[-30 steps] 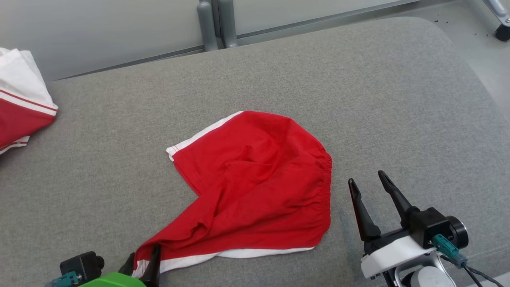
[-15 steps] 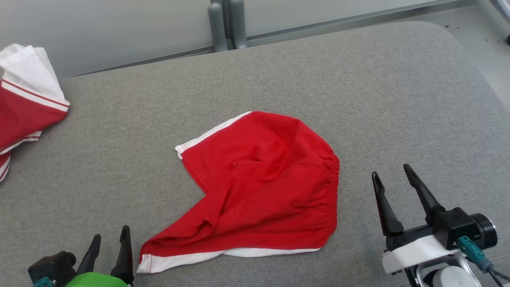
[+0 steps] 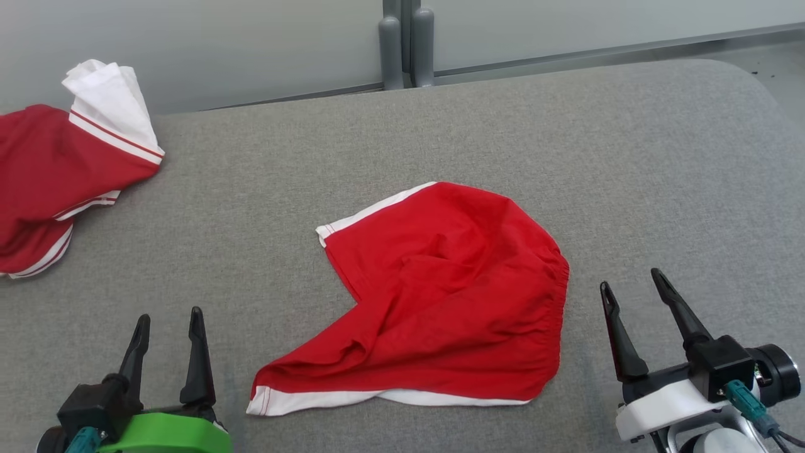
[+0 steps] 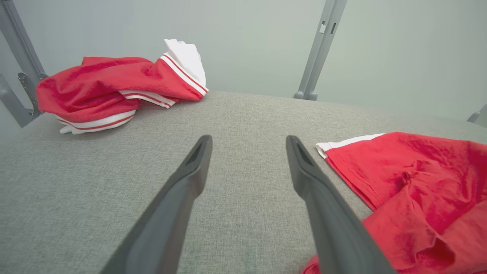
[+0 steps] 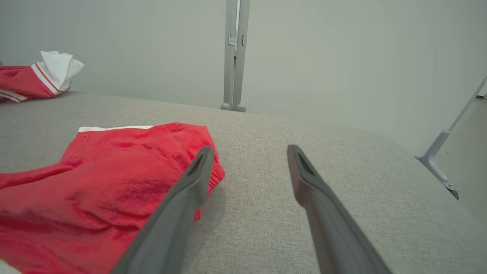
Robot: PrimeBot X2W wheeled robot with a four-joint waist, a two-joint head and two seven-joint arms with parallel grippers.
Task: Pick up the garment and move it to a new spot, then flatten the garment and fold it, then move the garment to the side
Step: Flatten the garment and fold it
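near edge, at 7 o'clock of the shorts: left claw (image 3: 170,314), fingers spread and empty, pointing toward 12, low over the desk (image 3: 283,157) and just clear of the near white hem. at 4 o'clock: right claw (image 3: 630,279), also spread and empty, fingers leaning toward 11, beside the waistband but apart from it. centre: red shorts (image 3: 453,296), rumpled and partly doubled over, one leg trailing toward 7, the other hem at 10, the gathered waistband along 3. judged light, limp and unlikely to slide on the woven cover. a single pinch would let it sag and drag, so two holds set apart on an edge look best: the near hem corner for the left claw, the waistband's near end for the right. far, at 10 o'clock: a second garment (image 3: 56,176), red and white, well apart. at 12 o'clock: two grey posts (image 3: 405,44) behind the desk.
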